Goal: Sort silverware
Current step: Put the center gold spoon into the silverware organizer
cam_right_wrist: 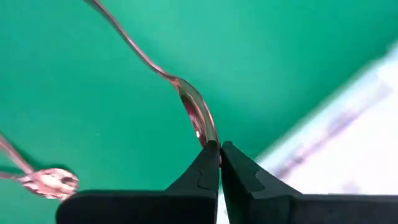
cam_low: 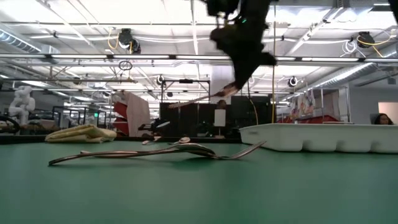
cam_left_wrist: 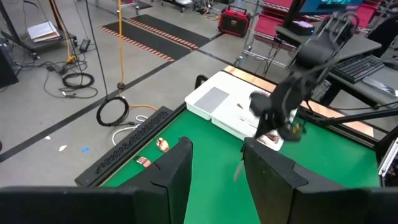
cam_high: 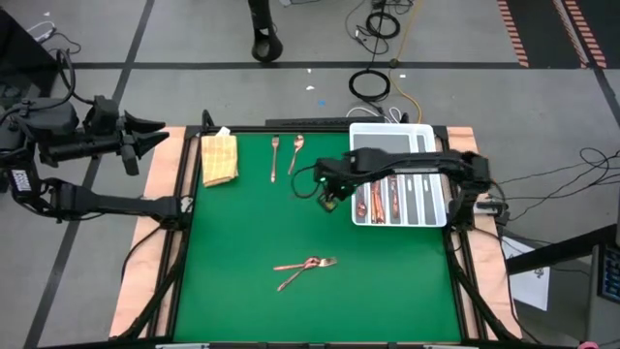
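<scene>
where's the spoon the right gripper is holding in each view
high: spoon left of the white tray, partly under the arm.
low: spoon hanging above the mat.
left wrist: blurred, cannot tell.
right wrist: spoon, bowl in shut right gripper.
Shared landmark: white tray.

1. Worktop (cam_high: 252, 233): plain green mat, pale wood border.
2. Silverware (cam_high: 306, 264): shiny copper-pink.
3. Tray (cam_high: 382, 185): white with dark slots.
4. Cloth (cam_high: 219, 158): tan, woven texture.
5. Fingers (cam_right_wrist: 202, 180): matte black.
6. Floor (cam_high: 194, 39): grey, black lines.
</scene>
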`<state>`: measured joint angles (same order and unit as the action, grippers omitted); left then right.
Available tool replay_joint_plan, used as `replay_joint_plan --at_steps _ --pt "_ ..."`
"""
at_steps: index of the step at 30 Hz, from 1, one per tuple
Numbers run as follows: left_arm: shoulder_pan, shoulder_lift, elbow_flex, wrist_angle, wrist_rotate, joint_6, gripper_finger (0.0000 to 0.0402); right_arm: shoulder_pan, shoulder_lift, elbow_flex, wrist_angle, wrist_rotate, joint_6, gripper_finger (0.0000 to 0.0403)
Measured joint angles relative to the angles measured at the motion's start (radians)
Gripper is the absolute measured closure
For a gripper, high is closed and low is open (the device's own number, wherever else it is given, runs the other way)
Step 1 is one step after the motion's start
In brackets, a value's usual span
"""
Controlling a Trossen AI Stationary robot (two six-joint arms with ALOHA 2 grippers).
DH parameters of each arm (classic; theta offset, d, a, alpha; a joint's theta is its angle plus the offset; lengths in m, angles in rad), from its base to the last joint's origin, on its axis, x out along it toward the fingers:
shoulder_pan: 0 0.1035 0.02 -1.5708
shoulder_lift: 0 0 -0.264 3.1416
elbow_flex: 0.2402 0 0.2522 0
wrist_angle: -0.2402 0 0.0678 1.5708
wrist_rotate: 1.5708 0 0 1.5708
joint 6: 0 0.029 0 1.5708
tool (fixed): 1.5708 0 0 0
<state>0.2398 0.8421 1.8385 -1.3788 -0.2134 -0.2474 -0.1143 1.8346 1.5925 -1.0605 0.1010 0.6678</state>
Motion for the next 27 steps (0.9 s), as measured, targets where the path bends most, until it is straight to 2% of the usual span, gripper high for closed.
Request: replay_joint_plan --at_steps 5,10,14,20,25,27 --pt "0.0 0.0 0.0 0.0 0.0 0.0 0.0254 0.013 -0.174 -0.073 -0.087 0.148 0.228 0.0402" --pt "0.0 0.0 0.0 0.0 0.0 0.001 0.0254 0.086 -0.387 -0.266 -0.099 0.292 0.589 0.0402" --pt "0.0 0.0 0.0 0.0 0.0 0.019 0.0254 0.166 -0.499 -0.421 -0.091 0.364 0.881 0.0402" --pt "0.0 0.0 0.0 0.013 0.0 0.022 0.0254 0.26 -0.528 -0.586 0.115 0.379 1.137 0.0403" --pt "0.0 0.0 0.0 0.012 0.0 0.02 0.0254 0.304 -0.509 -0.661 0.144 0.397 1.403 0.0403" --pt "0.0 0.0 0.0 0.012 0.0 0.02 0.0254 0.313 -0.501 -0.669 0.154 0.395 1.442 0.0403"
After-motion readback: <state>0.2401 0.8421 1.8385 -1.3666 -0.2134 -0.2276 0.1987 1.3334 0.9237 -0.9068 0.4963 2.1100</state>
